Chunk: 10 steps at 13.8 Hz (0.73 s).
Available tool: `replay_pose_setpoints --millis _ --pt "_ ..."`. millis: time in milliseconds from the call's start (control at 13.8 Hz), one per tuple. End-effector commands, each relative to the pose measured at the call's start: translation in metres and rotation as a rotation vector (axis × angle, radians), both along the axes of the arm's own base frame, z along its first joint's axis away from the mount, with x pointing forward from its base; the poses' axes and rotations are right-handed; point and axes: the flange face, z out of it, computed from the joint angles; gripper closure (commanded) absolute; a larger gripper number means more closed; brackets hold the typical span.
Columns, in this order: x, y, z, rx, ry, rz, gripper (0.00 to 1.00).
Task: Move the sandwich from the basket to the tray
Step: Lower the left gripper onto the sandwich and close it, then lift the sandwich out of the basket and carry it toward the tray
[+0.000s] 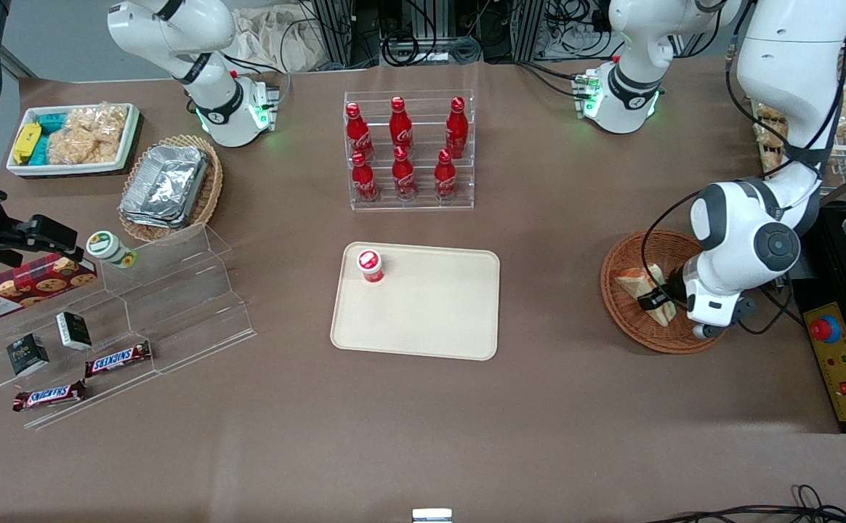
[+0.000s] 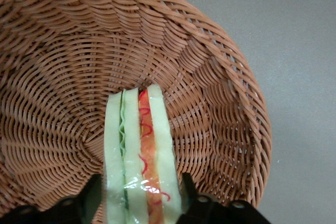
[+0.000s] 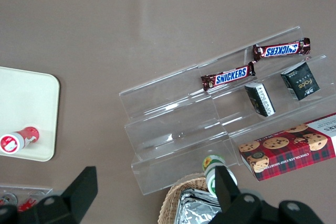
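The sandwich point(image 2: 139, 140), a wedge of pale bread with green and orange-red filling, lies in the round reddish-brown woven basket point(image 2: 63, 51). My left gripper point(image 2: 140, 178) is down in the basket with one black finger beside each bread face, closing on the sandwich. In the front view the sandwich point(image 1: 637, 280) shows beside the gripper point(image 1: 654, 298) inside the basket point(image 1: 614, 305), toward the working arm's end of the table. The cream tray point(image 1: 423, 319) lies flat at the table's middle, apart from the basket.
A small red-capped bottle point(image 1: 370, 265) stands on a corner of the tray. A clear rack of red cola bottles point(image 1: 408, 149) stands farther from the front camera than the tray. A control box point(image 1: 841, 363) with a red button sits beside the basket.
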Motion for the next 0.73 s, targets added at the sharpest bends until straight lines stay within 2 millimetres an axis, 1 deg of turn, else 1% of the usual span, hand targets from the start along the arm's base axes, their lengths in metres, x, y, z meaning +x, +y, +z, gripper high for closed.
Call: replay_pose_setpoints --millis 0,73,145,291,436,509,655 --pt "-0.001 -0.003 0.003 -0.006 -0.013 0.006 0.65" --pt "0.000 -0.004 0.009 -0.006 -0.016 -0.006 0.65" --pt "0.004 -0.007 0.022 -0.001 -0.026 -0.027 0.66" --pt "0.018 -0.014 0.066 0.008 -0.019 -0.074 0.66" --pt "0.035 -0.021 0.127 0.012 -0.002 -0.179 0.70" --pt "0.043 -0.024 0.162 0.009 0.002 -0.212 0.72" --pt "0.049 -0.047 0.227 -0.007 0.021 -0.276 0.75"
